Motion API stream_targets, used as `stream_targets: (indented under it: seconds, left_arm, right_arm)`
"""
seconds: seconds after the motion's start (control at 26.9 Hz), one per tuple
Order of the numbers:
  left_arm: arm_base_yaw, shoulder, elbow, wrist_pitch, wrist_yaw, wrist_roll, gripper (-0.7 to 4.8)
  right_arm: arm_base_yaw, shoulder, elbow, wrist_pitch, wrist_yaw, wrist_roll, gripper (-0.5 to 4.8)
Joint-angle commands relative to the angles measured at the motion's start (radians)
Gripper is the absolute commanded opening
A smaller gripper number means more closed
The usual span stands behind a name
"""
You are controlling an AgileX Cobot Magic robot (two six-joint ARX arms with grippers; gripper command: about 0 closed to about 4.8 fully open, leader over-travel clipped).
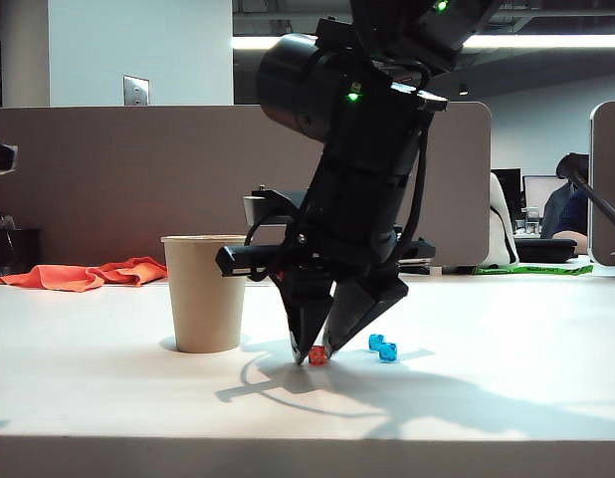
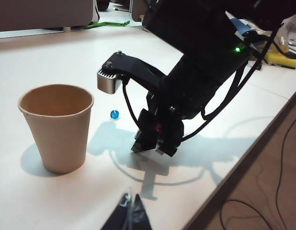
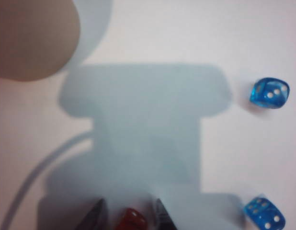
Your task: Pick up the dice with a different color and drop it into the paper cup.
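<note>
The red die point(image 1: 317, 356) sits on the table right of the cup point(image 1: 204, 294), between the right gripper point(image 1: 313, 354) fingertips, jaws apart, nothing pinched. It's tiny, so an off-centre squeeze could pop it toward the blue dice point(image 1: 383, 347). Left gripper point(image 2: 130, 211) hangs back from the cup, looks closed, empty.

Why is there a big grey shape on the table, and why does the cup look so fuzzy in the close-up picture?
Right wrist view: the grey shape is the arm's shadow; the tan paper cup is blurred, out of focus, unlike the sharper translucent blue dice. The right pincer straddles the small translucent red die. Exterior view: overhead lights cast the shadow forward on the white table. Left wrist view: the left pincer is dark and soft.
</note>
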Motion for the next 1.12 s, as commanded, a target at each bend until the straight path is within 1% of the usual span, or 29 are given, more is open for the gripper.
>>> stream_targets:
  seconds: [0.04, 0.07, 0.15, 0.19, 0.52, 0.59, 0.82, 0.89, 1.12]
  left_arm:
    - [0.000, 0.001, 0.006, 0.014, 0.006, -0.003, -0.06]
    - [0.000, 0.001, 0.006, 0.014, 0.006, -0.003, -0.06]
    - [0.000, 0.001, 0.006, 0.014, 0.006, -0.003, -0.06]
    - [0.000, 0.001, 0.006, 0.014, 0.006, -0.003, -0.06]
    - [0.000, 0.001, 0.006, 0.014, 0.006, -0.003, -0.06]
    - [0.000, 0.001, 0.006, 0.014, 0.006, -0.003, -0.06]
    - [0.000, 0.001, 0.006, 0.014, 0.006, -0.003, -0.06]
    - [0.000, 0.001, 0.006, 0.014, 0.006, -0.003, -0.06]
    - [0.000, 0.001, 0.006, 0.014, 0.006, -0.003, -0.06]
  right_arm:
    - [0.001, 0.003, -0.005, -0.046, 0.001, -0.003, 1.34]
    - [0.001, 0.003, -0.004, -0.048, 0.001, -0.003, 1.33]
    - [0.001, 0.003, -0.005, -0.049, 0.001, -0.003, 0.85]
    - [0.001, 0.003, -0.005, -0.049, 0.001, -0.003, 0.80]
    - [0.001, 0.003, -0.005, -0.053, 0.001, -0.003, 0.80]
    - [0.001, 0.003, -0.005, -0.055, 0.001, -0.003, 0.70]
    - [0.001, 0.003, -0.004, -0.055, 0.002, -0.003, 0.70]
    - [0.001, 0.003, -0.004, -0.055, 0.002, -0.003, 0.60]
    - [0.000, -0.008, -0.003, -0.055, 0.005, -0.007, 0.60]
